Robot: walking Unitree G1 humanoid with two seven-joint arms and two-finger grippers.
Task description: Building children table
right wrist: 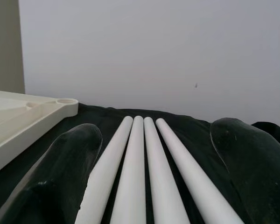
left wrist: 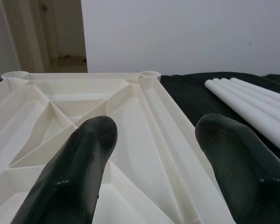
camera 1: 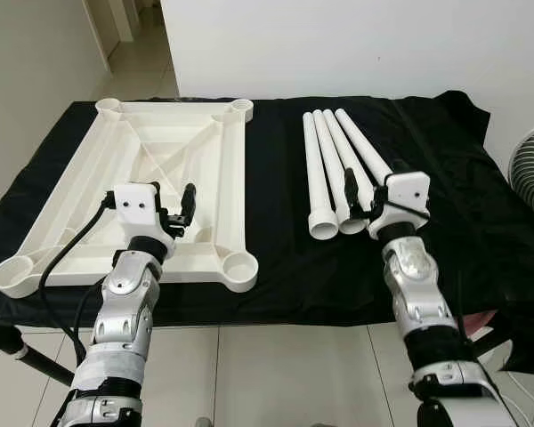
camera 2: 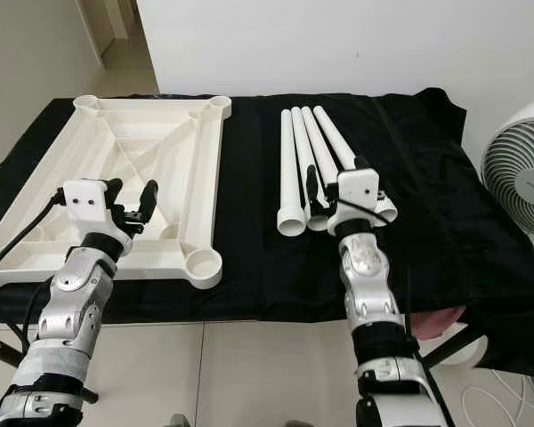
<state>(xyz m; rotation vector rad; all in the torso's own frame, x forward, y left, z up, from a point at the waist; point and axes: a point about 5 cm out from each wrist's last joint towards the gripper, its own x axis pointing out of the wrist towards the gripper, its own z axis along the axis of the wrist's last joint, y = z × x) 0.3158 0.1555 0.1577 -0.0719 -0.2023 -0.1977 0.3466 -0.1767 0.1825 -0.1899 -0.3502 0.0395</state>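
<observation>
Right tool (right wrist: 149, 158) open over 4 legs (camera 1: 334, 169) beside tabletop (camera 1: 214, 160).

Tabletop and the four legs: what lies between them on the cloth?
Nothing: a bare strip of black cloth separates the upturned tabletop from the four legs, seen in both eye views.

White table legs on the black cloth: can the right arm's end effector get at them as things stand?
Probably yes. The right end effector hangs open just over the near ends of the four white table legs, which lie side by side on the black cloth with nothing over them.
</observation>
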